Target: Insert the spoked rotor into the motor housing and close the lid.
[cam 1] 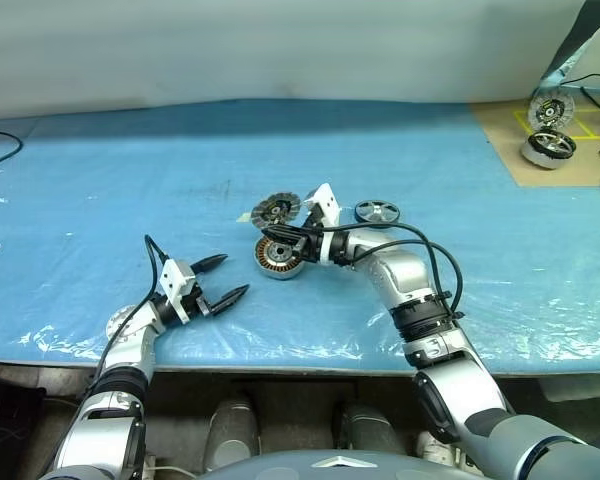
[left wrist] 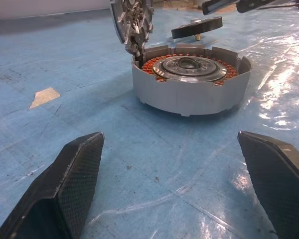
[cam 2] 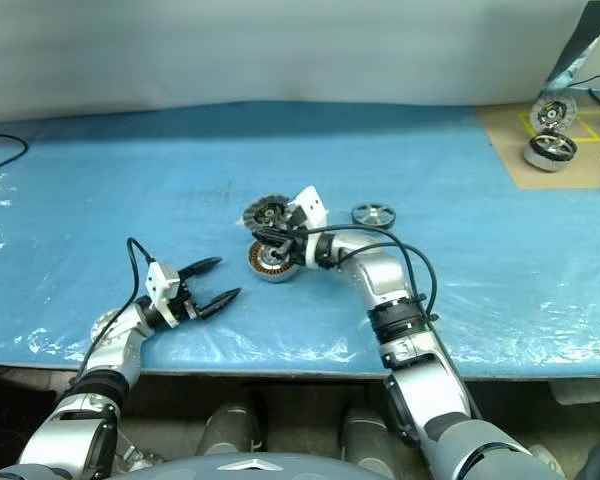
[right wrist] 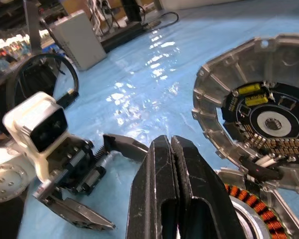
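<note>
The motor housing [cam 1: 278,257], a silver cup with copper windings [left wrist: 189,79], sits mid-table on the blue sheet. Its lid [cam 1: 276,209] stands open, tilted up at the housing's far rim [right wrist: 269,119]. The spoked rotor [cam 1: 377,211] lies flat on the sheet to the right of the housing, apart from it. My right gripper [cam 1: 268,237] is shut and empty, hovering just over the housing beside the raised lid. My left gripper [cam 1: 221,279] rests low, to the left of the housing and nearer the table's front edge, open, aimed at the housing, with nothing between its fingers [left wrist: 65,189].
A tan board [cam 1: 500,140] at the back right carries another silver-and-black motor [cam 1: 548,148] and an upright disc [cam 1: 551,108], with cables around them. A black cable [cam 1: 0,150] lies at the far left. The table's front edge [cam 1: 300,365] runs just below both arms.
</note>
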Controlling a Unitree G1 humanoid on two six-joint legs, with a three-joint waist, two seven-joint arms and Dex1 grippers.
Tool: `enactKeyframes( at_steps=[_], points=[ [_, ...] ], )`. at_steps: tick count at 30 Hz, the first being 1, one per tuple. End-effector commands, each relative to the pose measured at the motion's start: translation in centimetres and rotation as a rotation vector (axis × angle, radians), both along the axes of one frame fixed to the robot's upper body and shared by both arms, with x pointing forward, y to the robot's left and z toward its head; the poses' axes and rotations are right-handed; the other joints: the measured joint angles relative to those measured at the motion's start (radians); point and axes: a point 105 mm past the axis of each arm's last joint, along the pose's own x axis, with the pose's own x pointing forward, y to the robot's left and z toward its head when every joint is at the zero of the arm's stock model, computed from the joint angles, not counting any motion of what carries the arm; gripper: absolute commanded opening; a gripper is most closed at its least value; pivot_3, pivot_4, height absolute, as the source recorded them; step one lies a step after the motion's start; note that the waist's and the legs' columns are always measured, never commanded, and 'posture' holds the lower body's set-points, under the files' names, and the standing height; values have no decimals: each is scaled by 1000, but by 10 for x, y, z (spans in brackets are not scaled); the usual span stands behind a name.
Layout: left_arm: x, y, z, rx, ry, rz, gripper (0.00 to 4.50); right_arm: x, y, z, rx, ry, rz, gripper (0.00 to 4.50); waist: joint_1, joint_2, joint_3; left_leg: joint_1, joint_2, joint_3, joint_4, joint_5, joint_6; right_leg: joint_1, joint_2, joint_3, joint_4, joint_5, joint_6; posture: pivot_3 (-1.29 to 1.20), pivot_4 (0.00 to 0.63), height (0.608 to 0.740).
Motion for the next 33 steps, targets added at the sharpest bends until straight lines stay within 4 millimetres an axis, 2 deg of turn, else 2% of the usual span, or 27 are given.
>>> enactKeyframes(
  at_steps=[1,5,9,11,14,16,18,19,24,26,30,33],
  points=[
    [-12,2,-28,13,131,15,4500,8,2,-10,-151,-106,-15,43,0,0,0,0,0,0,0,0,0,0,0,0,0,0,0,0,150,740],
    [-12,2,-28,12,131,17,4500,18,-9,-29,-262,-100,-68,43,-1,0,0,0,0,0,0,0,0,0,0,0,0,0,0,0,150,740],
    [-12,2,-28,11,130,20,4500,14,-9,-36,-289,-115,-32,43,-1,0,0,1,0,0,1,0,0,1,0,0,0,0,1,0,150,740],
    [-12,2,-29,10,130,21,4500,12,-3,-20,-178,-105,-28,43,-1,0,0,1,0,0,1,0,0,2,0,0,0,0,0,0,150,740],
    [-13,1,-29,11,131,19,4500,3,8,20,76,-60,22,43,0,-1,0,1,0,0,1,0,0,2,0,0,0,0,0,0,150,740],
    [-13,1,-29,11,132,17,4500,2,8,30,129,-50,21,43,-1,-1,0,-1,0,0,1,0,0,0,0,0,1,0,0,0,150,740],
    [-13,1,-29,12,131,15,4500,1,10,32,126,-53,35,43,0,-1,0,-1,0,0,1,0,0,0,0,0,1,0,0,0,150,740],
    [-13,1,-29,12,131,15,4500,1,10,28,90,-60,29,43,0,-1,0,-1,0,0,1,0,0,0,0,0,1,0,0,0,150,740],
    [-13,1,-29,13,129,13,4500,10,-1,-24,-201,-69,-35,43,0,-1,0,0,0,0,1,0,0,0,0,-1,0,0,0,0,150,740],
    [-13,0,-29,12,129,12,4500,11,-5,-39,-269,-58,-48,43,-1,0,0,-1,0,0,1,0,0,0,0,-1,0,0,0,0,150,740],
    [-13,1,-29,14,129,14,4500,6,-1,-29,-171,-2,-28,43,-1,-1,0,1,0,0,1,0,0,2,0,0,0,0,1,0,150,740],
    [-14,0,-29,16,129,13,4500,-5,7,10,78,57,45,43,2,-1,1,1,0,0,1,0,0,2,0,0,0,0,0,0,150,740]
  ],
)
